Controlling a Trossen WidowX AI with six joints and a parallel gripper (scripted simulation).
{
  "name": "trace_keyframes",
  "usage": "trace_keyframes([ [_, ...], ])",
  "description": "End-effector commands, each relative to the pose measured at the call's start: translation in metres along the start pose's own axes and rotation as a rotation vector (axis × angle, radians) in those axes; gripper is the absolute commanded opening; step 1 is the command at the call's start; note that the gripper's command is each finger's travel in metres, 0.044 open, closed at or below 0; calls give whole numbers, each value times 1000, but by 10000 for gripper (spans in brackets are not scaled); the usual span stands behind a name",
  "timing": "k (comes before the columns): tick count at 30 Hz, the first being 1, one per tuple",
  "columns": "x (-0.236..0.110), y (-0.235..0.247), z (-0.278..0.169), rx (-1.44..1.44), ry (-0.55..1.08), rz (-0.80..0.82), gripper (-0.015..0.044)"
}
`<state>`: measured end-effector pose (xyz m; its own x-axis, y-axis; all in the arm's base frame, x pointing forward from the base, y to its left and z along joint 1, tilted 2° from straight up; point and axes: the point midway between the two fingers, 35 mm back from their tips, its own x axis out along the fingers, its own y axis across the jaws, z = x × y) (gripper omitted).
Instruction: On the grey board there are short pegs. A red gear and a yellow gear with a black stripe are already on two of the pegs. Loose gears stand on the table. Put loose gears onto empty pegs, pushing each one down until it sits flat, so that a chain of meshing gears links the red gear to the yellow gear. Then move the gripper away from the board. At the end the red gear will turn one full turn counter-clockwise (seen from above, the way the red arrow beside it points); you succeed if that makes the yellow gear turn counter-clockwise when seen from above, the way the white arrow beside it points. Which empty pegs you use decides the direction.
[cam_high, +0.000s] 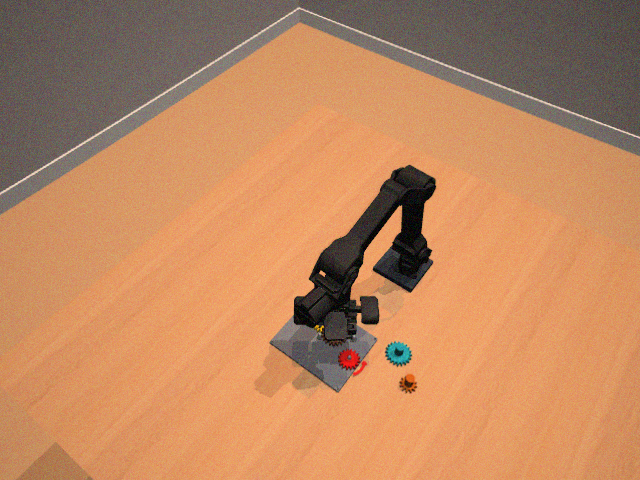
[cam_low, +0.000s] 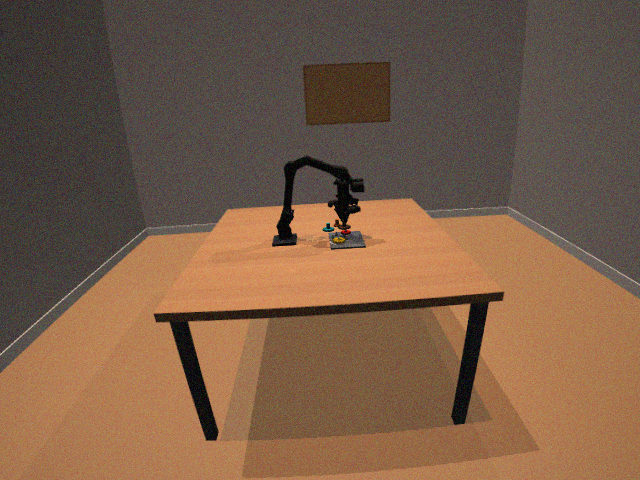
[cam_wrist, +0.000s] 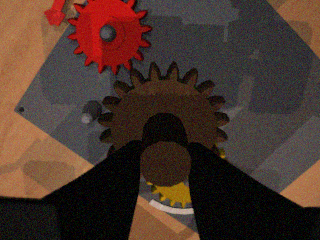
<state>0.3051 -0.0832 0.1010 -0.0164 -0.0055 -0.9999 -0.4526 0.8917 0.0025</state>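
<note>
My gripper (cam_wrist: 164, 151) (cam_low: 344, 223) is shut on the knob of a large brown gear (cam_wrist: 162, 107) (cam_high: 334, 342) (cam_low: 344, 226) and holds it above the grey board (cam_high: 310, 356) (cam_wrist: 55, 85) (cam_low: 356, 243). The red gear (cam_high: 348, 361) (cam_wrist: 110, 47) (cam_low: 345, 231) sits on its peg near one board edge. The yellow gear (cam_low: 338, 240) (cam_wrist: 172, 194) (cam_high: 318, 328) is partly hidden by the brown gear and the fingers. An empty peg (cam_wrist: 91, 112) shows left of the brown gear in the wrist view. Whatever lies under the brown gear is hidden.
A teal gear (cam_high: 398, 353) (cam_low: 328, 227) and a small orange gear (cam_high: 408, 383) (cam_low: 336, 223) stand on the table beside the board. The red arrow (cam_high: 360, 368) (cam_wrist: 56, 14) lies by the red gear. The white arrow (cam_wrist: 170, 208) lies by the yellow gear.
</note>
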Motion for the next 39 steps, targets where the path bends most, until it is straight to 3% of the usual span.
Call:
trace_keyframes([
  [1,0,0,-1,-5,3,-3,0],
  [24,20,0,-1,-139,3,-2,0],
  [39,43,0,-1,44,3,-3,0],
])
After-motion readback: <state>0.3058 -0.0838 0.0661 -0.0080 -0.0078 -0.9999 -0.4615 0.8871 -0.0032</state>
